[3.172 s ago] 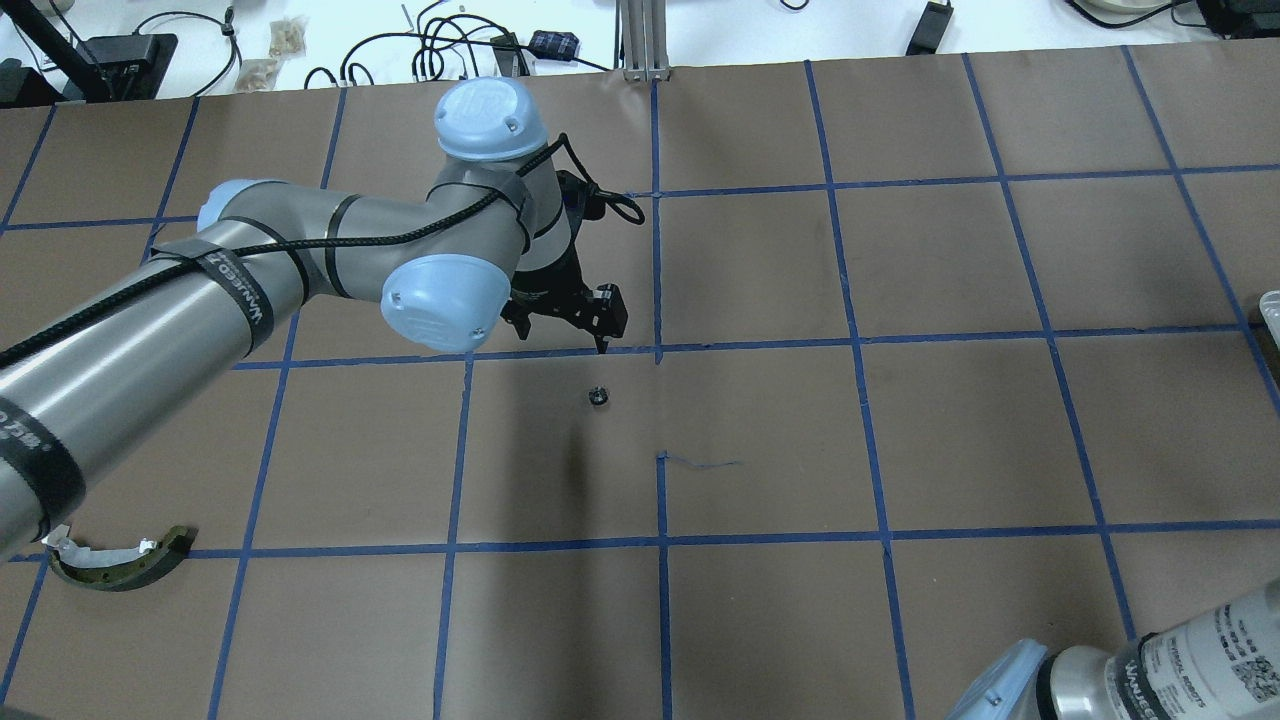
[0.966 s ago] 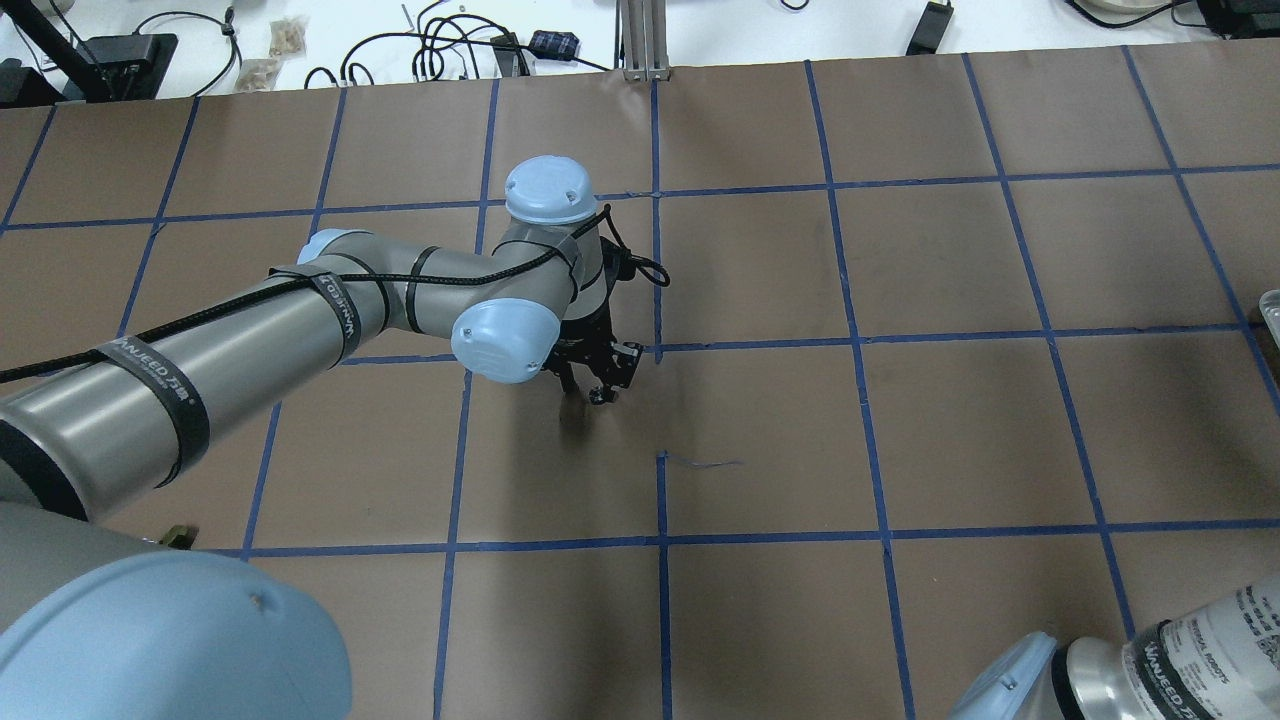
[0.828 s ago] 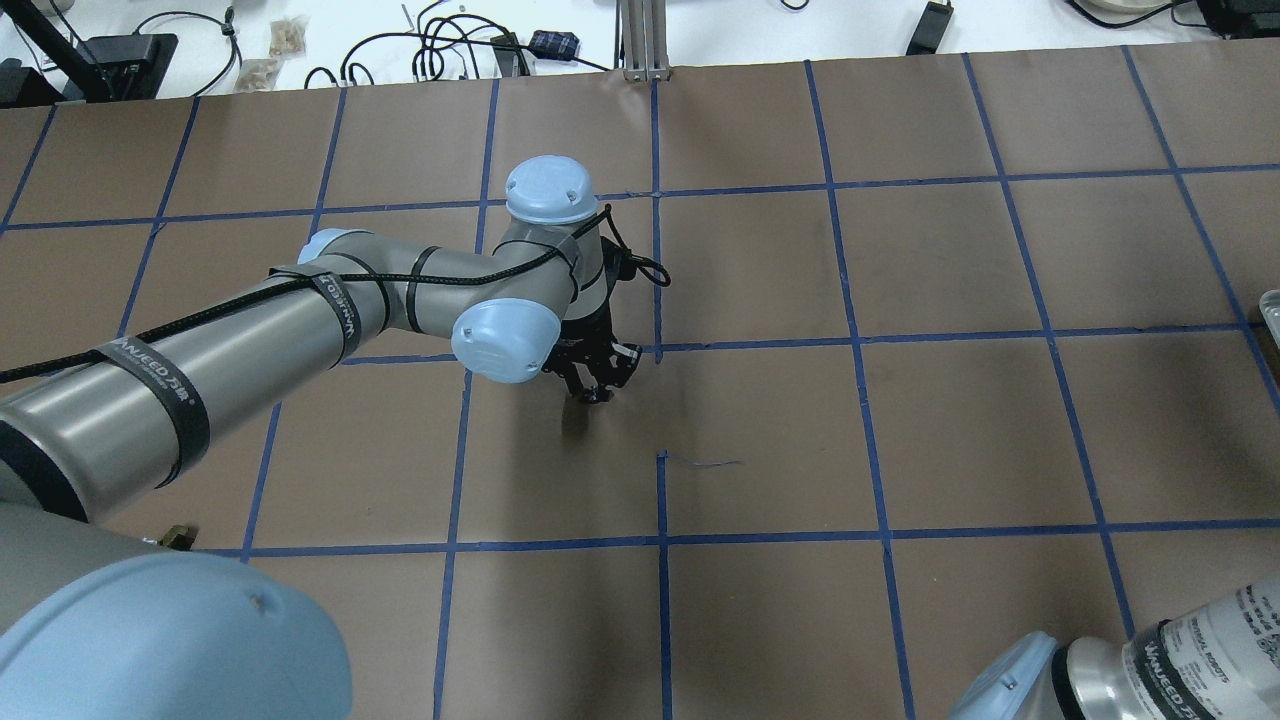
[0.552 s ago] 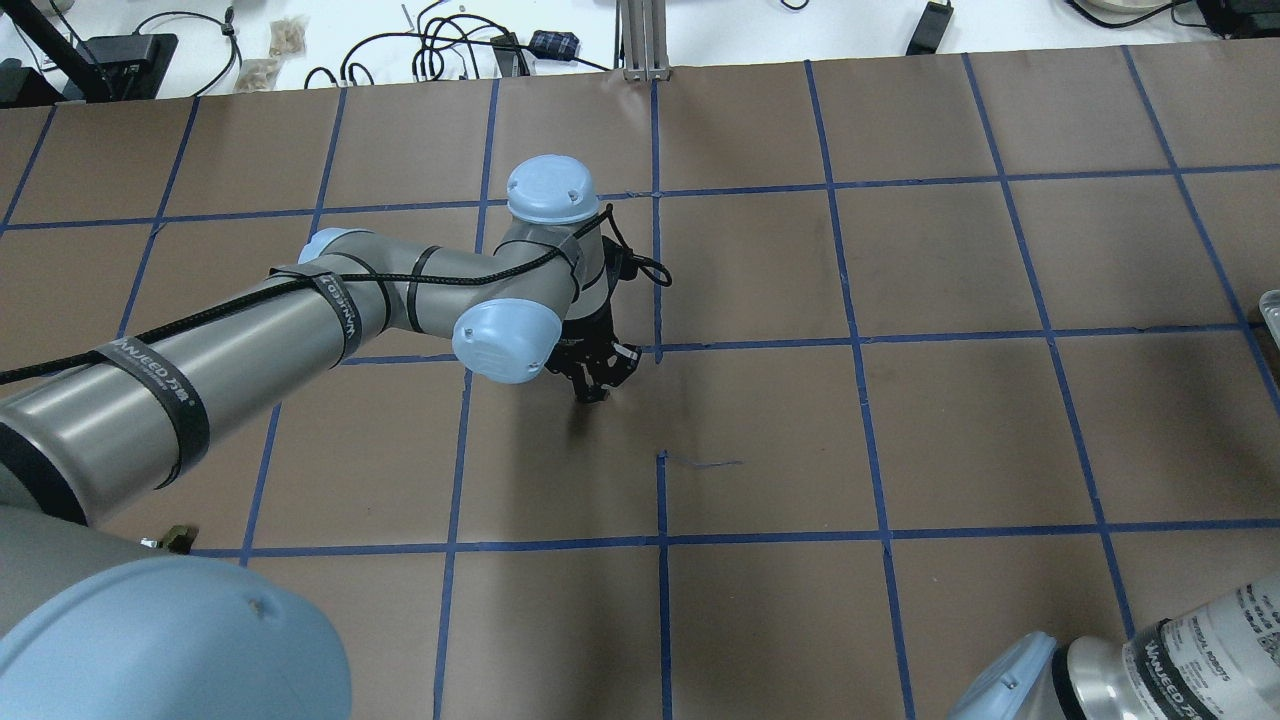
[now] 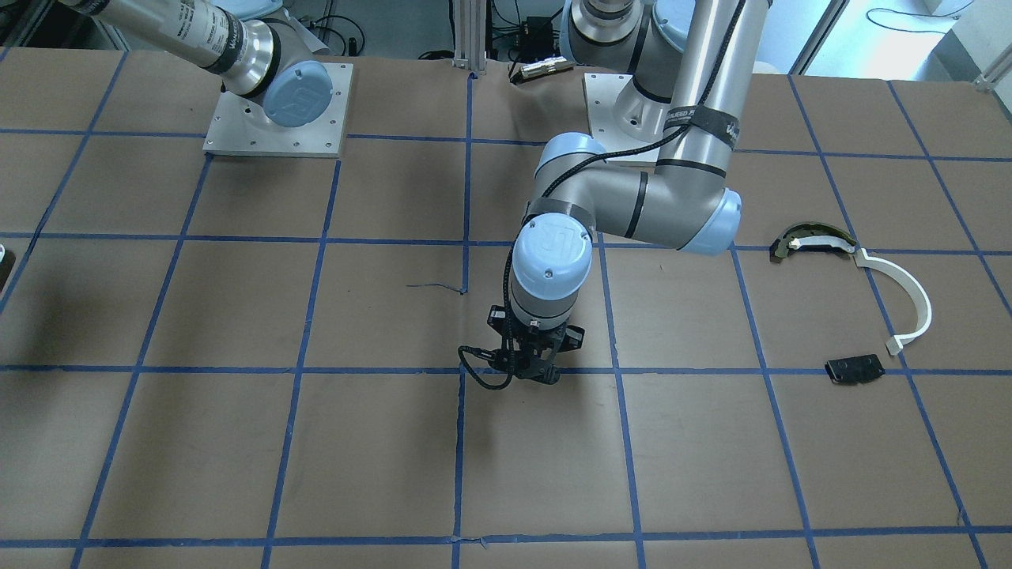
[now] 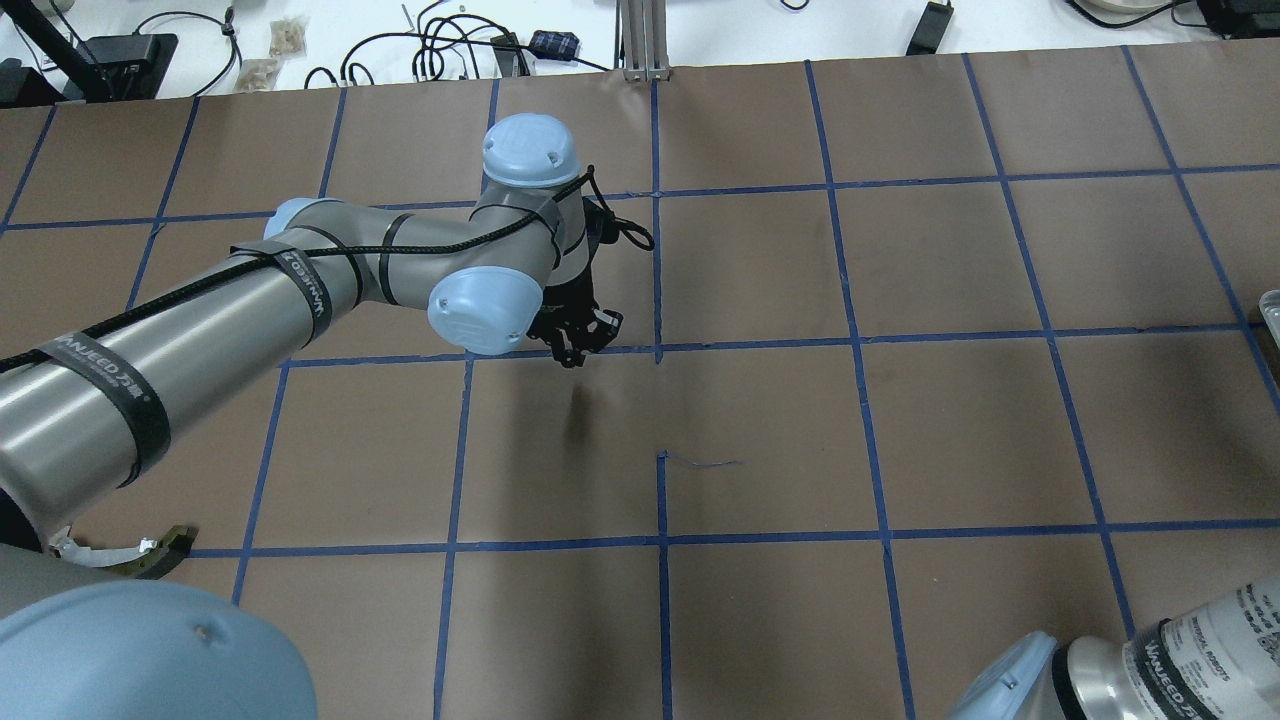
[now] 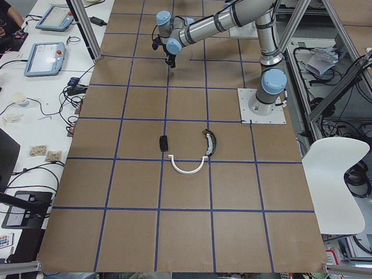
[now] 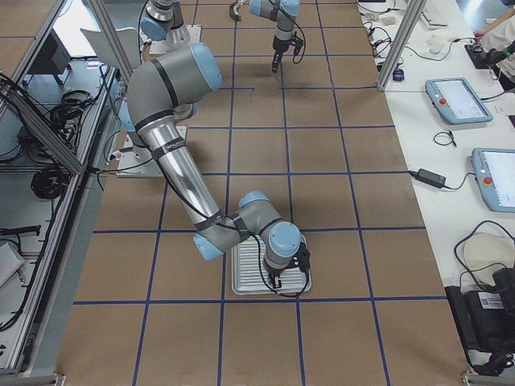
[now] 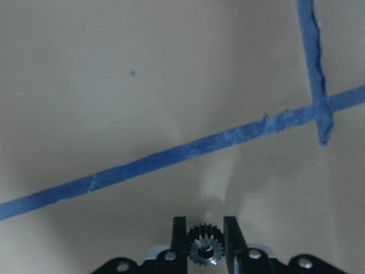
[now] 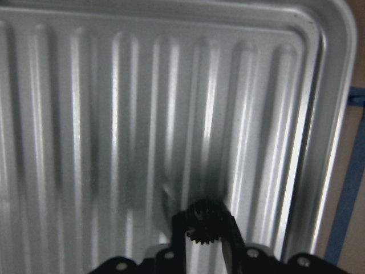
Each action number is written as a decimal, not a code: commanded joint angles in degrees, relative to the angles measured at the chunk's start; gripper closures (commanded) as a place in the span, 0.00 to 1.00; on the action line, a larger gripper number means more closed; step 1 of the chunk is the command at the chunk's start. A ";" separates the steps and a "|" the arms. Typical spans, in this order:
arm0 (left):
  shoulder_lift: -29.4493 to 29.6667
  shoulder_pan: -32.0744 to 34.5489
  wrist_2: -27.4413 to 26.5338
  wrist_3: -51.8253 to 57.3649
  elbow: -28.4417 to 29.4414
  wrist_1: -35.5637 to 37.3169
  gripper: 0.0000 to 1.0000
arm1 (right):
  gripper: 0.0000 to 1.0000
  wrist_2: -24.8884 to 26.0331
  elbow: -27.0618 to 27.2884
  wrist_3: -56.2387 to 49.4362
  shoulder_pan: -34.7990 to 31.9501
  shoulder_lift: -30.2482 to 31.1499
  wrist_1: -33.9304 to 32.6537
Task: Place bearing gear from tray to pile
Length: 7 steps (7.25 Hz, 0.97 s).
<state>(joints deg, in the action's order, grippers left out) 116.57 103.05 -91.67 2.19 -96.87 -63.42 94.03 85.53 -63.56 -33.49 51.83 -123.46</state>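
Note:
My left gripper [image 9: 205,227] is shut on a small toothed bearing gear [image 9: 205,252] and holds it above the brown table near a blue tape line; it also shows in the overhead view [image 6: 572,358] and front view [image 5: 531,376]. The pile lies far off by the left arm's base: a white arc strip [image 5: 911,304], a dark-and-tan curved piece [image 5: 810,239] and a black plate [image 5: 854,369]. My right gripper [image 10: 203,217] is over the metal tray [image 10: 325,114], shut on a second dark gear [image 10: 203,228].
The ribbed metal tray [image 8: 241,277] sits at the table's right end under the right arm. Blue tape lines grid the brown paper. Cables and tablets lie on the white bench [image 7: 46,58] beyond the table's far edge.
The left gripper came down over the gear lying on the table, closed on it, then lifted it. The gear is off the table.

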 commanded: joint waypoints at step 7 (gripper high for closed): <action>-2.93 -46.06 -5.18 19.57 -0.23 -5.40 1.00 | 0.99 0.01 2.00 40.36 -37.70 14.44 10.42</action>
<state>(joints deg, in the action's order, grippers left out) 113.81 62.79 -96.62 17.14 -95.98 -68.85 94.02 87.33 -40.31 -59.10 65.44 -114.18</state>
